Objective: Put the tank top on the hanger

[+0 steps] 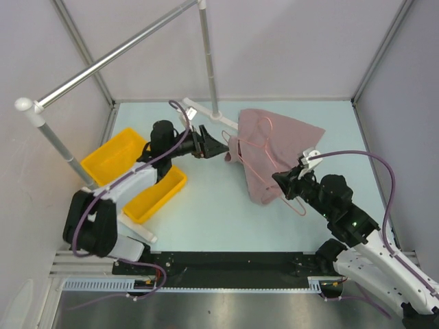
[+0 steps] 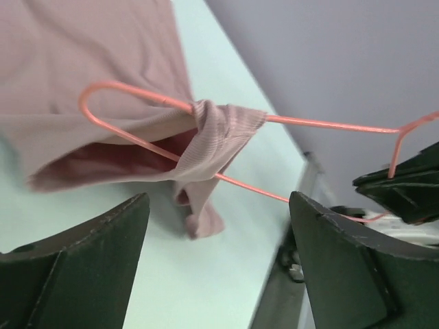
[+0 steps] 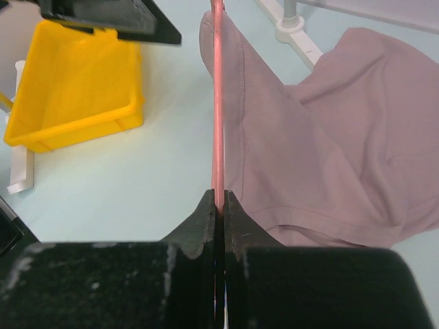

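Observation:
The mauve-pink tank top (image 1: 274, 133) lies bunched on the table, right of centre. The thin pink wire hanger (image 1: 295, 203) runs across it. In the left wrist view one strap (image 2: 223, 133) is wrapped round the hanger wire (image 2: 322, 123). My right gripper (image 1: 285, 181) is shut on the hanger wire (image 3: 217, 103), with the tank top (image 3: 336, 137) lying beside it on the right. My left gripper (image 1: 218, 148) is open and empty. It sits just left of the tank top's edge, a short way from the strap, with its fingers (image 2: 75, 267) wide apart.
A grey metal rail (image 1: 116, 51) on white posts crosses the back left, and its foot (image 1: 202, 111) stands near the tank top. One yellow bin sits under the left arm, also in the right wrist view (image 3: 75, 82). Walls close in the table on three sides.

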Controlling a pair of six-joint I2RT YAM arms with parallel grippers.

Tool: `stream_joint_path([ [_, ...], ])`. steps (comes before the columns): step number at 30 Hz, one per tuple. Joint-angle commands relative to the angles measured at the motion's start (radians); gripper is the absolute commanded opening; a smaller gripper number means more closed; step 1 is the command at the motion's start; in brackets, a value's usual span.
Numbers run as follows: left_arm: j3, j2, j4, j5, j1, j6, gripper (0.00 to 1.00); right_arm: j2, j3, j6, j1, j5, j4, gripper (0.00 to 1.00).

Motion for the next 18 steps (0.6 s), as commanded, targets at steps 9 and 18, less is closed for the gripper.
stream_joint_path([
  [9,-0.022,-0.408,-0.311,-0.233,-0.052,0.61,0.83,0.046,0.061,-0.042,0.004,-0.216,0.1,0.0],
  [18,0.022,-0.319,-0.23,-0.129,-0.23,0.77,0.86,0.092,0.071,-0.036,-0.025,-0.331,0.094,0.0],
])
